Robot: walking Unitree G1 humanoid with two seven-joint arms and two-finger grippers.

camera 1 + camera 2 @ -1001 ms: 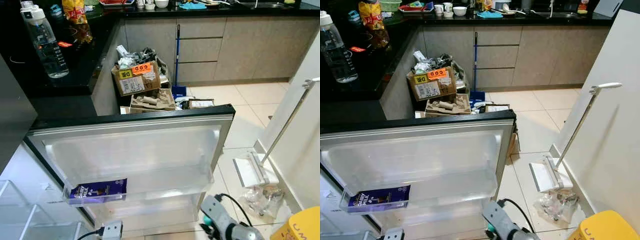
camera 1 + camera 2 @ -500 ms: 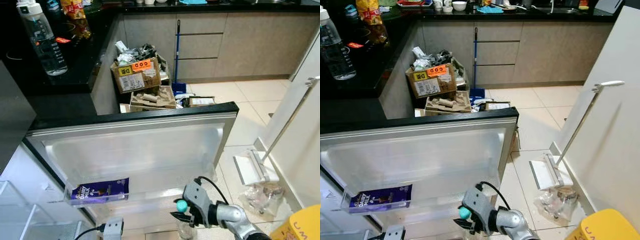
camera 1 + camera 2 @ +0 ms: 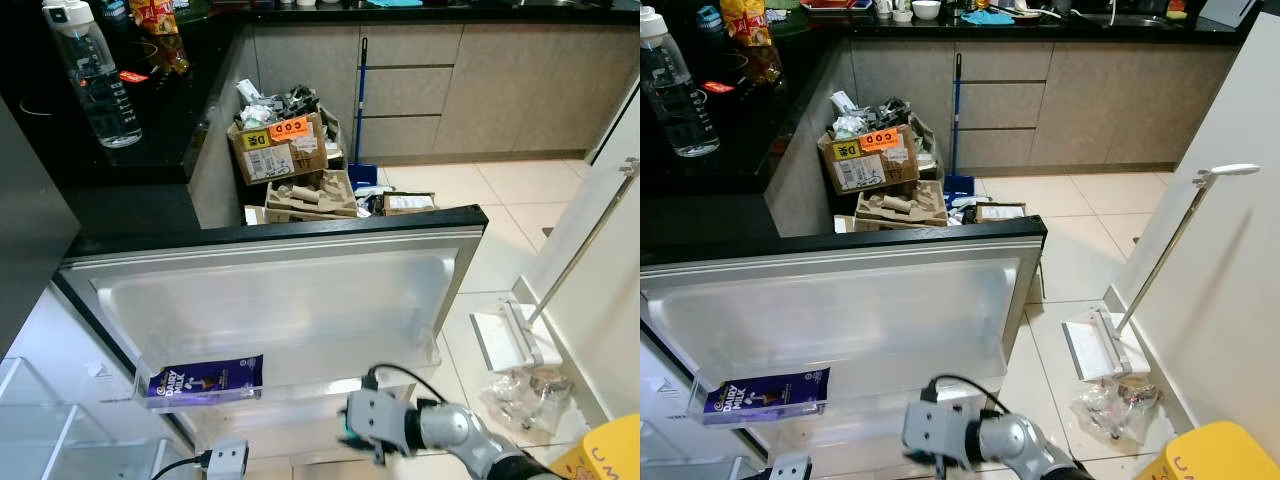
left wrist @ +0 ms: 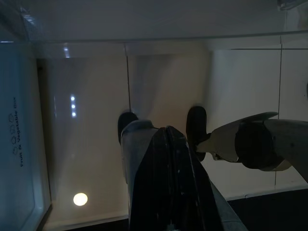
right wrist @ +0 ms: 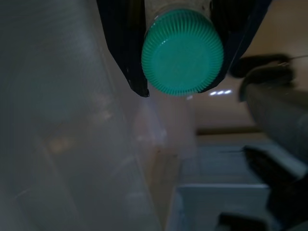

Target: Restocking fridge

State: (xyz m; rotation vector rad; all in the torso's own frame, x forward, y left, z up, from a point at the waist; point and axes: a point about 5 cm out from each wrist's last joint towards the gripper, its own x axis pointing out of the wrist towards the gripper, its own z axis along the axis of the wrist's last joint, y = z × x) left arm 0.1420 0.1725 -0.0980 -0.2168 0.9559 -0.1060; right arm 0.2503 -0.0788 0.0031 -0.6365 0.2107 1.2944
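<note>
Green-capped bottle [image 5: 182, 52] gripped by right claw [image 5: 180, 57], chocolate bar [image 3: 205, 379] in fridge door shelf [image 3: 300, 375].

A ribbed teal-green cap [image 5: 182, 52] sits between black fingers [image 5: 126, 43]. The purple chocolate bar [image 3: 205, 378] carries white lettering. The fridge door [image 3: 270, 300] is translucent white inside with a black top edge. The bench [image 3: 110, 170] is glossy black, the broom handle [image 3: 360, 100] blue, the carton's sticker [image 3: 289, 127] orange, the floor tiles [image 3: 500, 215] cream.
</note>
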